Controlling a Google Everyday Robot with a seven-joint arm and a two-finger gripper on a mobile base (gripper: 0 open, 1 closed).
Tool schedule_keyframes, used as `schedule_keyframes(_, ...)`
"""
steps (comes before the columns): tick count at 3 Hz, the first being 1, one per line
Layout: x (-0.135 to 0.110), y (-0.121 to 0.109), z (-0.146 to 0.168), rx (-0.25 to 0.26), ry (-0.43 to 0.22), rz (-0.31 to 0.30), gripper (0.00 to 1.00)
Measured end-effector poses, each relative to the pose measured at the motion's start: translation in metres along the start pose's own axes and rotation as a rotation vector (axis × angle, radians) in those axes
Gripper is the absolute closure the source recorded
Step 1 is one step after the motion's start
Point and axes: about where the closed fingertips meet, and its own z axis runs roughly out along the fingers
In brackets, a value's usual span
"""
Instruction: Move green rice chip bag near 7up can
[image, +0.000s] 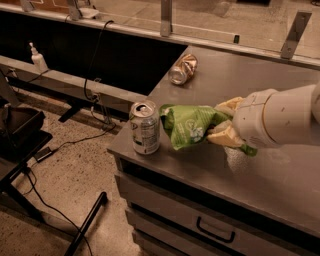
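The green rice chip bag (189, 126) is a crinkly lime-green foil bag held just above the grey counter (260, 170), its left end close beside the 7up can. The 7up can (145, 128) stands upright near the counter's front left corner, silver-white with a pull-tab top. My gripper (224, 123) comes in from the right on a white arm. Its yellowish fingers (226, 136) are opening around the bag's right part. The bag's far right end pokes out below the wrist.
A copper-gold can (183, 69) lies on its side at the counter's back left. The counter's left edge drops to the floor, where cables and a black stand (30, 150) sit. Drawers with a handle (215, 231) are below the counter front. A glass barrier runs along the back.
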Motion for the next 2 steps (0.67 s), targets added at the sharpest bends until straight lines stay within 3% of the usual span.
schedule_keyframes(2, -0.0043, 0.0009, -0.0012, 0.002, 0.000, -0.008, 0.12)
